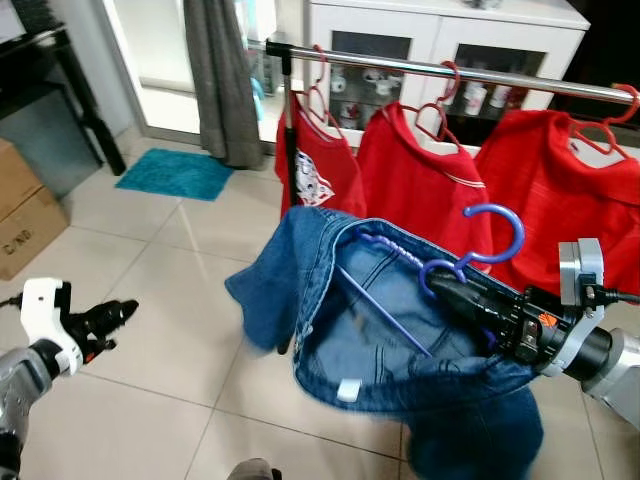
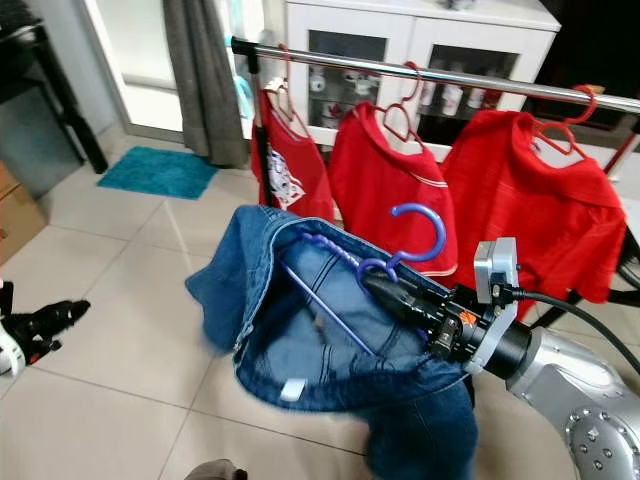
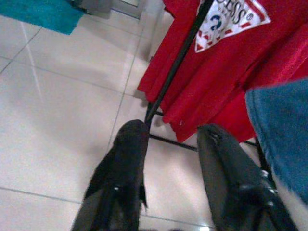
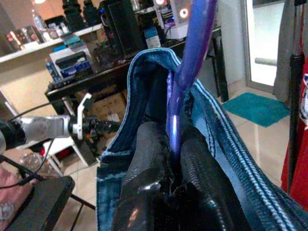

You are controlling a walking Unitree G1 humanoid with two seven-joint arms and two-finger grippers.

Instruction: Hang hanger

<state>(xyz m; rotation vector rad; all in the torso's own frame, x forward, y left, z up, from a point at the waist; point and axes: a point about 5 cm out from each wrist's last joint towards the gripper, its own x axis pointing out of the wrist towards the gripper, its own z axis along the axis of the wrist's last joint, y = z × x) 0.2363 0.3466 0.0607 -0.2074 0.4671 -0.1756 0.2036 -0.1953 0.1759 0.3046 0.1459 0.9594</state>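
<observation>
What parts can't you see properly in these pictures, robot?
- Purple hanger: part of it is hidden behind the right gripper in the eye views.
- Rail: its right end is cut off by the edge of the eye views.
- Right gripper: in the right wrist view, denim hides what is beyond the fingers.
- Cups in the white cabinet: too small and blurred.

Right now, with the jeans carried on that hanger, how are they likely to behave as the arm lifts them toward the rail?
The jeans sag in folds, so they are probably floppy and will swing. Thick denim likely weighs heavily on the thin purple hanger, which already sits tilted in the right claw and may twist further.
</observation>
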